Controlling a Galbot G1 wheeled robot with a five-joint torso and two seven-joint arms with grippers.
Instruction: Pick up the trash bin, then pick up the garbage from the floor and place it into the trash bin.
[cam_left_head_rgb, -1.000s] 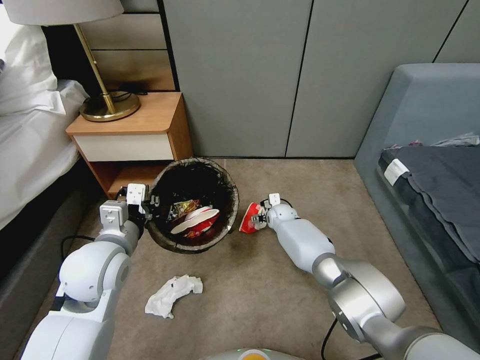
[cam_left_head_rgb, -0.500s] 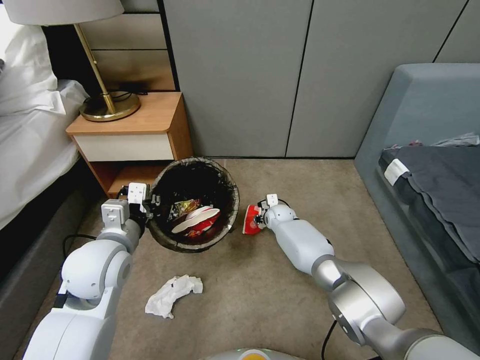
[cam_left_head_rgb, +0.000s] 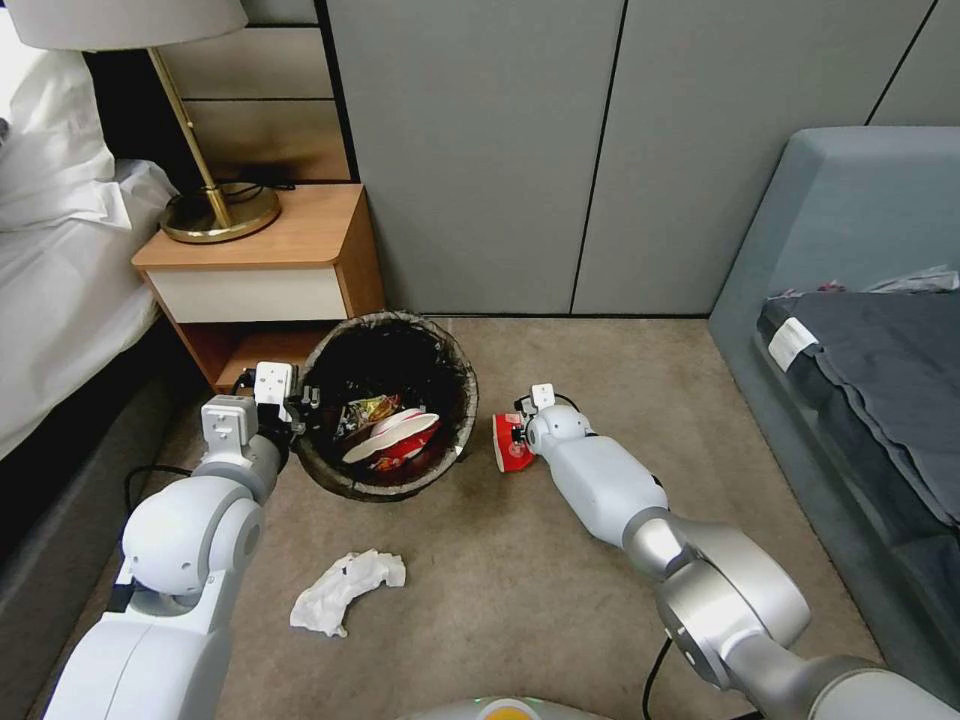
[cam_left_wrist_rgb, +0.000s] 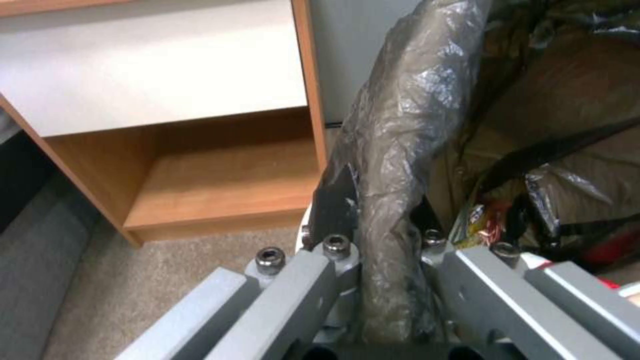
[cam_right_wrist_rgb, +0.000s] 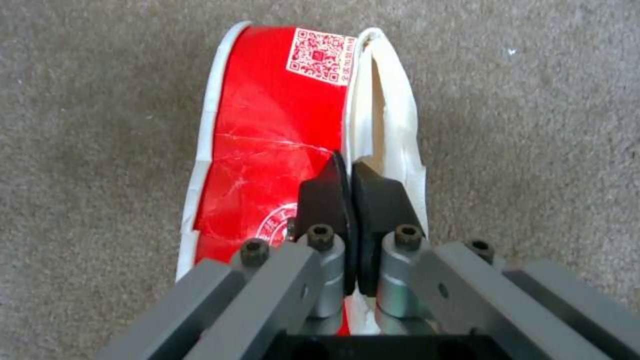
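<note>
**Cup pinched beside the bin, bin rim clamped**

Trash bin (cam_left_head_rgb: 388, 405) is held up off the floor (cam_left_head_rgb: 560, 580) in front of a wooden nightstand (cam_left_head_rgb: 262, 270). It is round, with a dark, crinkled bag folded over its rim, and holds a flattened red-and-white cup plus a yellow wrapper. The left end effector (cam_left_wrist_rgb: 383, 235) is clamped on the near-left part of the bag-covered rim, one finger outside the wall and one inside.

The right end effector (cam_right_wrist_rgb: 350, 192) is just beside the bin's right side, low over the carpet. Its two black pads are pressed together on the edge of a crushed paper cup (cam_right_wrist_rgb: 267, 150). The cup is red with white borders, creased and flattened, with a white QR-code patch near its far end and pale lining showing where the wall gapes open. In the head view it hangs at the gripper tip, near the bin wall.

A crumpled white tissue (cam_left_head_rgb: 345, 590) lies on the carpet nearer the robot, well apart from both end effectors.
</note>
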